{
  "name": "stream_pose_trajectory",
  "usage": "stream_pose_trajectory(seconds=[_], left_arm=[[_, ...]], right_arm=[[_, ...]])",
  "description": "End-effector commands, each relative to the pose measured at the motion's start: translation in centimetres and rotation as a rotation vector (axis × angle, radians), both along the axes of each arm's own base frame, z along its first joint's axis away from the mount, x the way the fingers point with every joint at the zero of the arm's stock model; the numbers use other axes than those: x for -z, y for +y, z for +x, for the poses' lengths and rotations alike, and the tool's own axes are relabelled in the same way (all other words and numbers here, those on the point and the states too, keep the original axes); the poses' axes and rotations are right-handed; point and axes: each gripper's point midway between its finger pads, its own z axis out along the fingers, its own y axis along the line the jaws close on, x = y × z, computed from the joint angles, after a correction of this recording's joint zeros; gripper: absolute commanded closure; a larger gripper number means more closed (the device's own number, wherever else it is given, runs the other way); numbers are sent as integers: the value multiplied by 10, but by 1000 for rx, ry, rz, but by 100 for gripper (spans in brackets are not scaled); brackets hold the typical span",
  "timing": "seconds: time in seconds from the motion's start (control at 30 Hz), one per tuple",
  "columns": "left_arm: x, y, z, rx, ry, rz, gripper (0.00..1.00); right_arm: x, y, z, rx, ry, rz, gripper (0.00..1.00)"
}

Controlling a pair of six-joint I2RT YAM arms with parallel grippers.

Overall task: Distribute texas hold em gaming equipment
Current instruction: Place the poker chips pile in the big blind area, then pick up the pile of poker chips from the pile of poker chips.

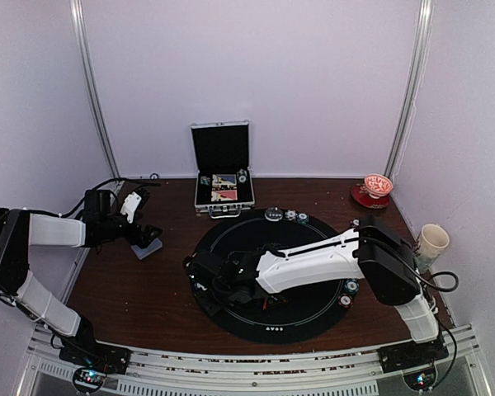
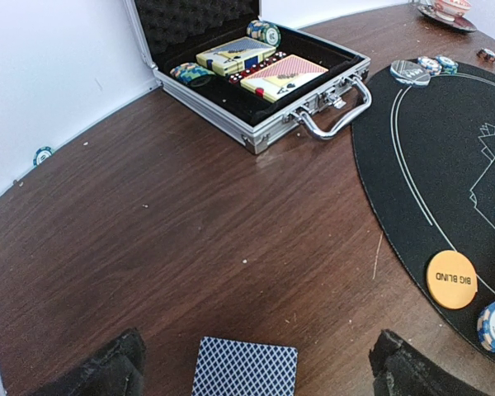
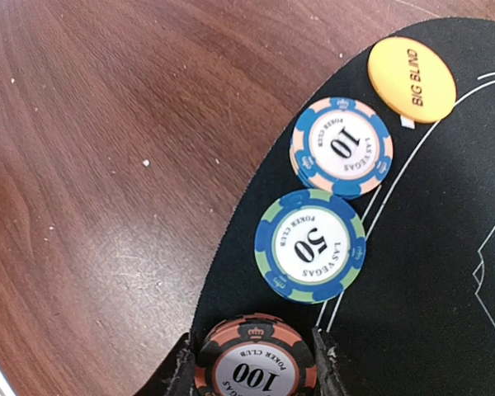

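One orange-black 100 chip (image 3: 256, 353), pinched by low outstretched right gripper (image 3: 252, 371); mat (image 3: 433, 256) edge

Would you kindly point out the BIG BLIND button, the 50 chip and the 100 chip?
BIG BLIND button (image 3: 412, 80): right wrist view, centre of its orange face.
50 chip (image 3: 310, 245): right wrist view, on its white label.
100 chip (image 3: 254, 367): right wrist view, on its white label.

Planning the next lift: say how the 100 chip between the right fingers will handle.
The 100 chip looks rigid, so it likely won't bend. Pinched at its rim by the right gripper, it may pivot or slip. Pushed flat, it should slide, not roll.
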Motion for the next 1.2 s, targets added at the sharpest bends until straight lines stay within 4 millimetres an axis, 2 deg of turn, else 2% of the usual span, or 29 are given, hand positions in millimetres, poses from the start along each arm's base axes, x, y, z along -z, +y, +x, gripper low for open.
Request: stream_pose_trajectory(seconds=[0.0, 0.2, 0.4, 0.53, 0.67, 0.73, 0.87, 1.03, 1.17], left_arm=[[-13, 0, 9, -1, -46, -12, 2], [-14, 0, 8, -1, -47, -11, 2], [-14, 0, 9, -1, -48, -11, 2], [-14, 0, 8, -1, -48, -12, 2], [-15, 0, 8, -2, -49, -12, 2], [-14, 0, 8, -2, -47, -13, 2], [-15, 0, 8, -1, -49, -13, 2], [-15, 0, 8, -2, -49, -13, 2], [-15, 0, 8, -3, -50, -11, 2]], right_arm=[[-3, 7, -2, 1, -10, 4, 63], [2, 7, -5, -3, -4, -12, 57], [-7, 4, -3, 10, -17, -15, 33], [-32, -5, 1, 36, -45, -14, 26], [-75, -28, 16, 107, -110, 6, 20], [-100, -47, 32, 167, -144, 17, 18], [-127, -99, 78, 304, -181, 24, 13], [-130, -191, 147, 522, -193, -1, 8], [-116, -270, 191, 694, -158, -2, 7]])
